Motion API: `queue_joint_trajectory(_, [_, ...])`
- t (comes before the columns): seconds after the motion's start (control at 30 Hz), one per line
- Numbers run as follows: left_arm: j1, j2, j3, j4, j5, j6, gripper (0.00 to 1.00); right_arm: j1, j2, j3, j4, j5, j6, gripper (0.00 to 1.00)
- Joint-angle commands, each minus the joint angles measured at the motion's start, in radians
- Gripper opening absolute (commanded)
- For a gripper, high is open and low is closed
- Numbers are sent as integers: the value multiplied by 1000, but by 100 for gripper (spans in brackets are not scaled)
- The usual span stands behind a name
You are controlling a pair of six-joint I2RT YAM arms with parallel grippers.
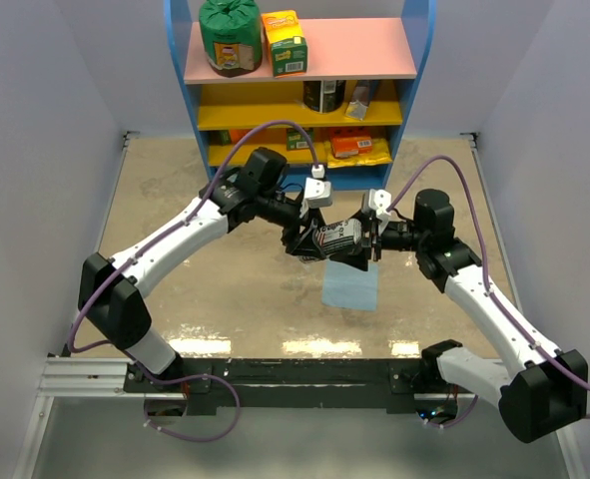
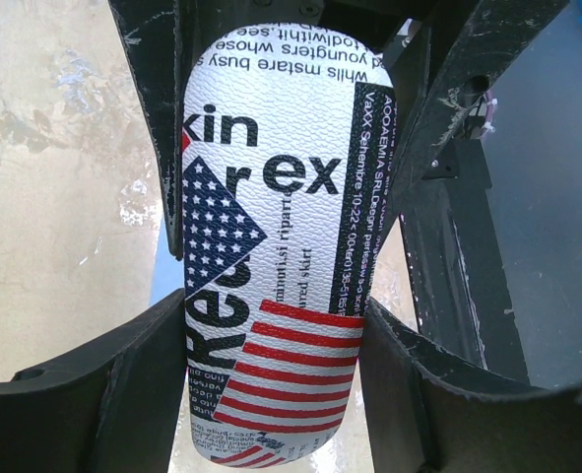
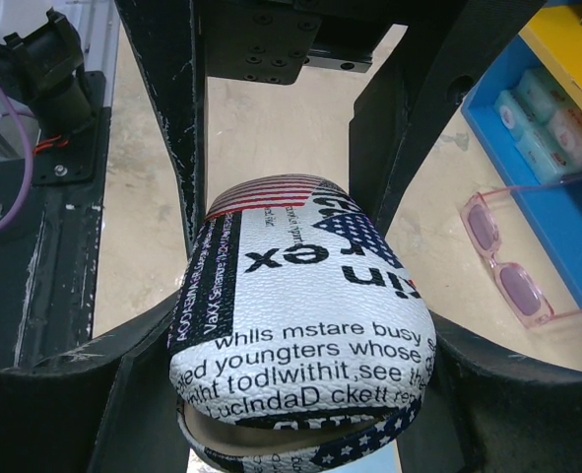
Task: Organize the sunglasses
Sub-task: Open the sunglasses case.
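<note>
Both pincers grip the flag-print pouch (image 2: 281,197) above the middle of the table (image 1: 175,200), the left gripper (image 2: 273,310) and right gripper (image 3: 310,325) each closed partway onto its sides. The sunglasses (image 3: 507,258) lie at the table's far edge, beside the blue shelf (image 3: 566,236).

The left gripper (image 2: 274,305) clamps the left end of a white textured pouch (image 2: 271,148) printed with a stars-and-stripes flag and black lettering. The right gripper (image 2: 283,236) pinches its right end. The mottled beige worktop (image 2: 54,197) lies to the left, and a sliver of light blue cloth (image 2: 165,271) shows beneath.
</note>
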Motion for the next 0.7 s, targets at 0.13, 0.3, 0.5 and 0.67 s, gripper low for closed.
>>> queue_joint_trajectory(0.13, [55, 22, 19, 72, -19, -165, 0, 13, -36, -2, 48, -49, -96, 0])
queue_joint_trajectory(0.3, [64, 30, 18, 91, -16, -192, 0, 11, -36, -2, 48, -53, -101, 0])
queue_joint_trajectory(0.5, [75, 33, 15, 108, -11, -217, 0, 13, -33, -2, 48, -58, -107, 0])
queue_joint_trajectory(0.67, [89, 34, 9, 127, -7, -246, 0, 11, -32, 0, 21, -67, -119, 0])
